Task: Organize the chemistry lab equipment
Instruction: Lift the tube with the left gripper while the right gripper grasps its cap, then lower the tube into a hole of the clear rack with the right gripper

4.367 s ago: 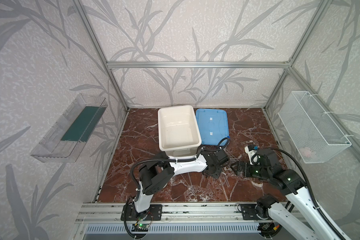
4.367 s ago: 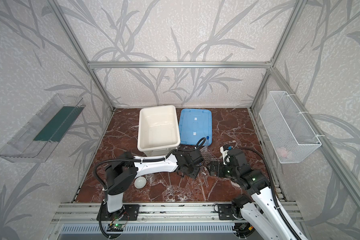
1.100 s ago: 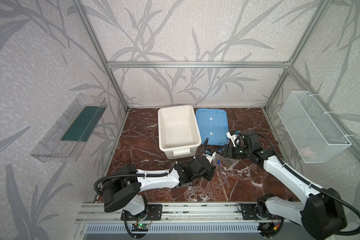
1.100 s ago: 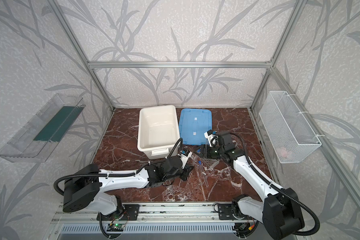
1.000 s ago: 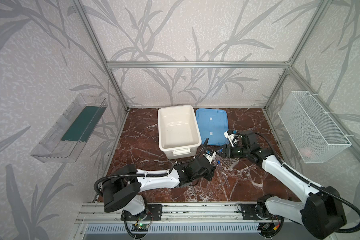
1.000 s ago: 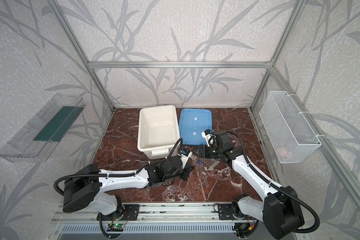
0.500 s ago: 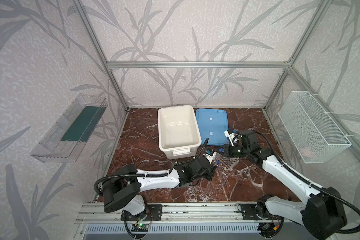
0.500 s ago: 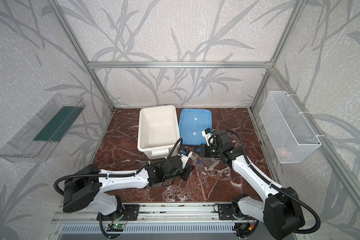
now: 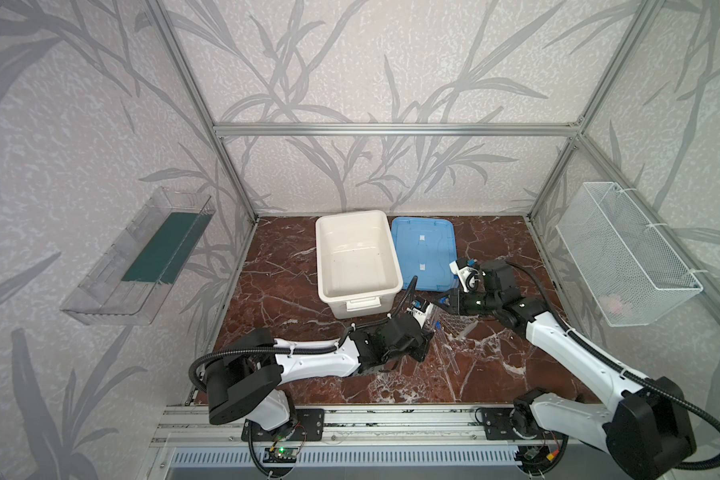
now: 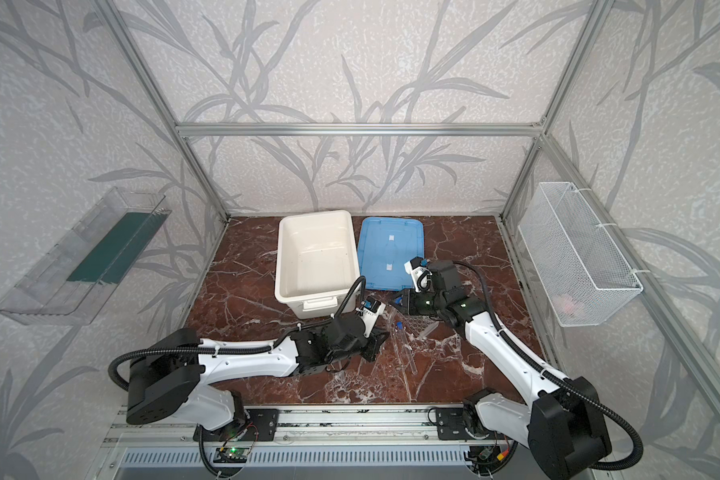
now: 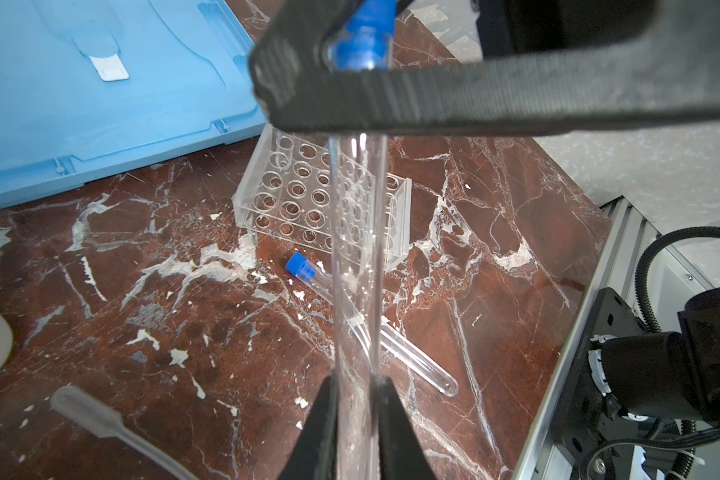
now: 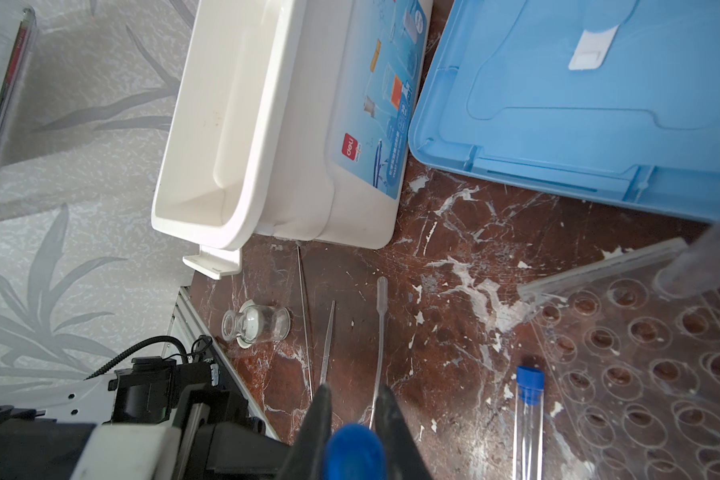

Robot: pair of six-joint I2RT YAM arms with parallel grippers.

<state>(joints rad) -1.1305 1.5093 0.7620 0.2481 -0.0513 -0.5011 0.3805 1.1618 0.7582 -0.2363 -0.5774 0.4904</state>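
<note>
Left wrist view: left claw [image 11: 356,399] grips a long clear blue-capped tube [image 11: 356,249]; right wrist: right claw [image 12: 352,390] clamps its cap.

The floor [image 9: 267,299] beneath the left gripper [image 9: 428,334] and right gripper [image 9: 446,300] is red-brown marble with white veins. Far out on the left gripper's side I see a clear wall shelf [image 9: 142,266] with a dark green base; far out on the right gripper's side, a white wire basket [image 9: 624,249]. Past both, grey leaf-patterned wallpaper [image 9: 350,62] framed by aluminium bars [image 9: 391,129]. Light looks soft, even.
</note>
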